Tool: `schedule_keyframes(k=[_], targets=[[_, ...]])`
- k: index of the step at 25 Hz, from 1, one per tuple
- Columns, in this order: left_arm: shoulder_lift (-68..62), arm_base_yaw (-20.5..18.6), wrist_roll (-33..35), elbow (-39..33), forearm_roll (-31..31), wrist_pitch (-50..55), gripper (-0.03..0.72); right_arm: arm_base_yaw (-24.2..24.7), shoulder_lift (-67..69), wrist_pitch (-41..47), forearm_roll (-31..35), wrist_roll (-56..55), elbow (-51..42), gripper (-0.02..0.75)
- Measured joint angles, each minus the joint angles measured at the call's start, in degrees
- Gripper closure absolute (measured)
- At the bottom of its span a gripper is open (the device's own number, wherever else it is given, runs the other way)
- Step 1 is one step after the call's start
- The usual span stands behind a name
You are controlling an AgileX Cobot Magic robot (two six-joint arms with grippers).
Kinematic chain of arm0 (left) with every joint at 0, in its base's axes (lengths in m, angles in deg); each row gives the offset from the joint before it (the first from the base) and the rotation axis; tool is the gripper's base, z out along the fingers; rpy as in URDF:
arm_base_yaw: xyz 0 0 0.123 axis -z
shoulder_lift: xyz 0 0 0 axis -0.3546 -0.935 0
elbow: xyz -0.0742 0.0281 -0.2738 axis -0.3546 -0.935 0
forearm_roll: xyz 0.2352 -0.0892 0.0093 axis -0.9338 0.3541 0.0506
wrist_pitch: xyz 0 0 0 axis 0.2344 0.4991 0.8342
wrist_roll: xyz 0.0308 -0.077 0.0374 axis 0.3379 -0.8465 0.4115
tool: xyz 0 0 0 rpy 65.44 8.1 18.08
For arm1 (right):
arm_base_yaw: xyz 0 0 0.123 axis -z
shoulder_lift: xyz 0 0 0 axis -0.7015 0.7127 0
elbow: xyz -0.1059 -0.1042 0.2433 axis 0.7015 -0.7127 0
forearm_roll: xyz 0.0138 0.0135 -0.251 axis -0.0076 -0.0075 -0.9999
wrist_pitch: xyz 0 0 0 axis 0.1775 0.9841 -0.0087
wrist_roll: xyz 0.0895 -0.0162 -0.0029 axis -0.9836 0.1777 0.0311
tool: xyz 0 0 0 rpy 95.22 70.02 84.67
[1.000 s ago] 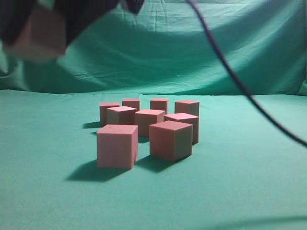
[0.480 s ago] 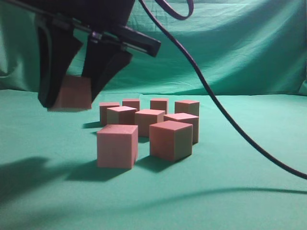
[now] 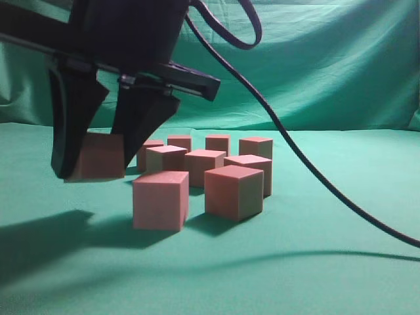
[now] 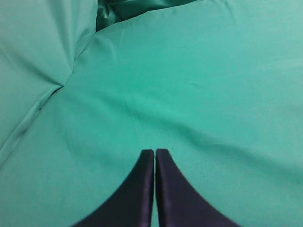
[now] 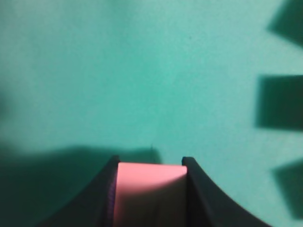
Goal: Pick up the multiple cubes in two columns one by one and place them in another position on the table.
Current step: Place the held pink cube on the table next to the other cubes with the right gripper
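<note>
Several pinkish-red cubes stand in two columns on the teal table (image 3: 328, 216); the nearest are the front-left cube (image 3: 160, 200) and the front-right cube (image 3: 234, 191). My right gripper (image 3: 97, 172) reaches across to the left of the group and is shut on one cube (image 3: 98, 157), held low over the cloth. In the right wrist view that held cube (image 5: 150, 189) sits between the black jaws (image 5: 150, 163). My left gripper (image 4: 155, 152) is shut and empty over bare cloth; it does not show in the exterior view.
A black cable (image 3: 308, 170) hangs from the right arm and trails down to the right past the cubes. A draped green backdrop (image 3: 315, 65) stands behind the table. Dark shadows of cubes (image 5: 279, 101) lie at the right edge of the right wrist view.
The right gripper has come down from the upper left with the cube in it, and now holds it lower, just left of the columns. The standing cubes have not moved.
</note>
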Motion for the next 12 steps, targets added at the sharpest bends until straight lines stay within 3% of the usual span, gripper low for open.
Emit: schedule_keyframes(k=[12], targets=[[0.0, 0.0, 0.0, 0.0, 0.0, 0.0, 0.688, 0.0, 2.4, -1.7, -0.2, 0.6, 0.0, 0.47]])
